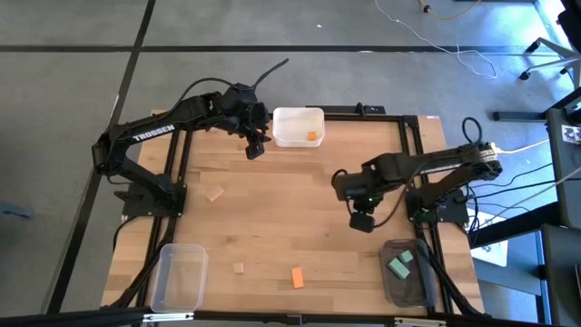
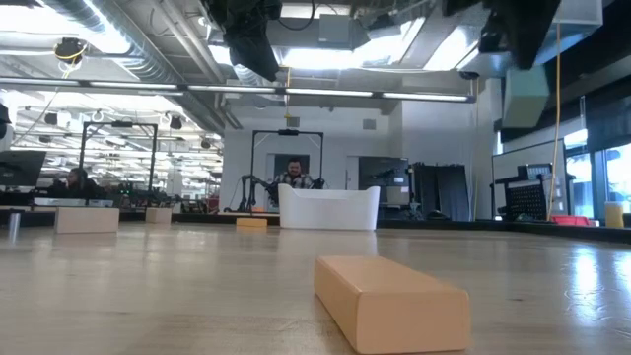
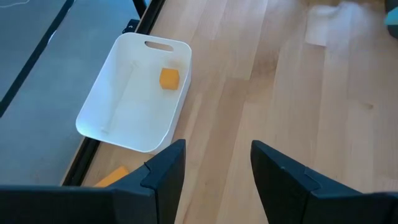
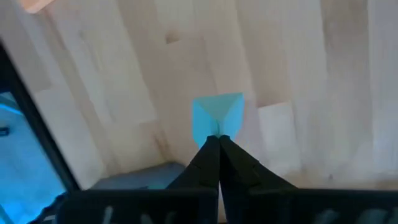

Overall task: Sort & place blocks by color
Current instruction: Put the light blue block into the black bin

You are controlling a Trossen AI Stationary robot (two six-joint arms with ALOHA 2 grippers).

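My right gripper hangs above the table's right middle, shut on a teal block, which shows pale green in the low view. My left gripper is open and empty, beside the white bin at the far edge. That bin holds one orange cube. An orange bar and two tan blocks lie flat on the wood. Teal blocks lie in the dark grey bin at the near right corner. My right gripper pinches the teal block between its two fingers at the block's upper edge. It comes from above, pointing down. The block hangs below the fingertips, lifted clear of the table.
A clear bin stands at the near left corner. The table's black frame runs along its sides. An orange piece shows beside my left finger, near the frame. A person sits in the room beyond the far edge.
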